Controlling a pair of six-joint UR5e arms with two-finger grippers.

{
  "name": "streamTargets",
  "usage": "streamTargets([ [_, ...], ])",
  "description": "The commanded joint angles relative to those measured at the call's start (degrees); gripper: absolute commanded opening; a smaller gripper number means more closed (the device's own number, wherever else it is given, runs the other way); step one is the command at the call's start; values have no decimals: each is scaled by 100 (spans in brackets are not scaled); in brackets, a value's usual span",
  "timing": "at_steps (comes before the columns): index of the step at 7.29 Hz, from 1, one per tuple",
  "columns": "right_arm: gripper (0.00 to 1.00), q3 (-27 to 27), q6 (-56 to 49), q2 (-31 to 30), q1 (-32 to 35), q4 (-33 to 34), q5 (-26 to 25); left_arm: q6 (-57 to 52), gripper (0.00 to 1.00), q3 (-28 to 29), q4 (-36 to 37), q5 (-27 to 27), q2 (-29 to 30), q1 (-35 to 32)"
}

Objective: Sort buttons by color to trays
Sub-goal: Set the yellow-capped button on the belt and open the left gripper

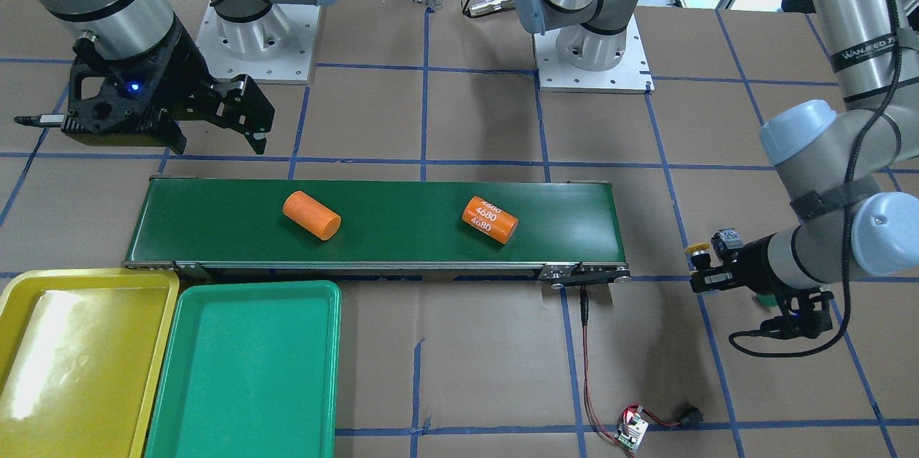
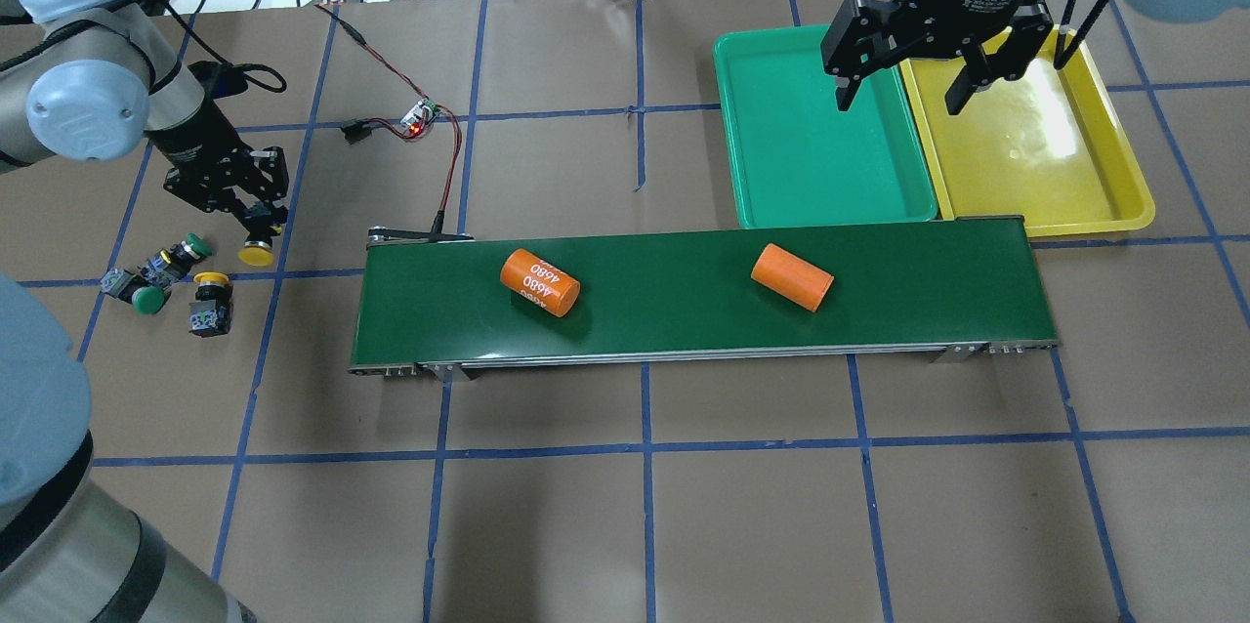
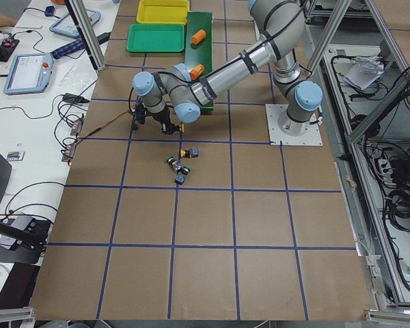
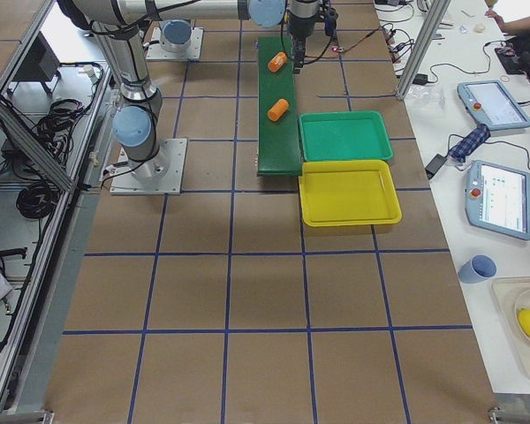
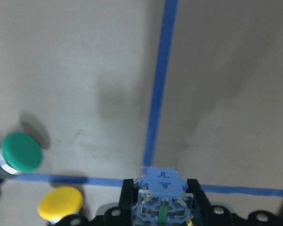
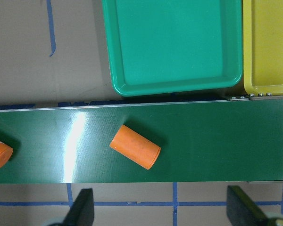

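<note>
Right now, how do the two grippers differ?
The left gripper is shut on a yellow button; the right gripper is open and empty. The left gripper is beside three loose buttons, past one end of the belt; the right gripper is near the other end, by the green tray and yellow tray. Both are black, two-fingered.

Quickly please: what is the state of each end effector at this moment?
The left end effector is closed on a yellow-capped button.
The right end effector is open, holding nothing.
</note>
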State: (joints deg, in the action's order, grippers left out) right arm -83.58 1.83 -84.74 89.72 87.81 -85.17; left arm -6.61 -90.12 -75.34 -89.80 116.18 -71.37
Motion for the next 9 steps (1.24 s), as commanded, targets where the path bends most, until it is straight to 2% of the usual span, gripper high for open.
streamTargets([
  [1, 100, 0, 2, -7, 1, -1, 0, 1077, 1, -50, -382, 224, -366, -560],
  [3, 100, 0, -24, -43, 1, -27, 0, 2080, 1, -425, -613, 567, -595, -921],
  [5, 100, 0, -16, -34, 1, -27, 0, 3004, 1, -717, -552, 577, -719, -1027],
  [6, 100, 0, -16, -34, 1, -36, 0, 4200, 1, -778, -560, 551, -711, -1219],
  [9, 100, 0, -16, -34, 1, -27, 0, 6409, 0, -875, -428, 569, -702, -1581],
])
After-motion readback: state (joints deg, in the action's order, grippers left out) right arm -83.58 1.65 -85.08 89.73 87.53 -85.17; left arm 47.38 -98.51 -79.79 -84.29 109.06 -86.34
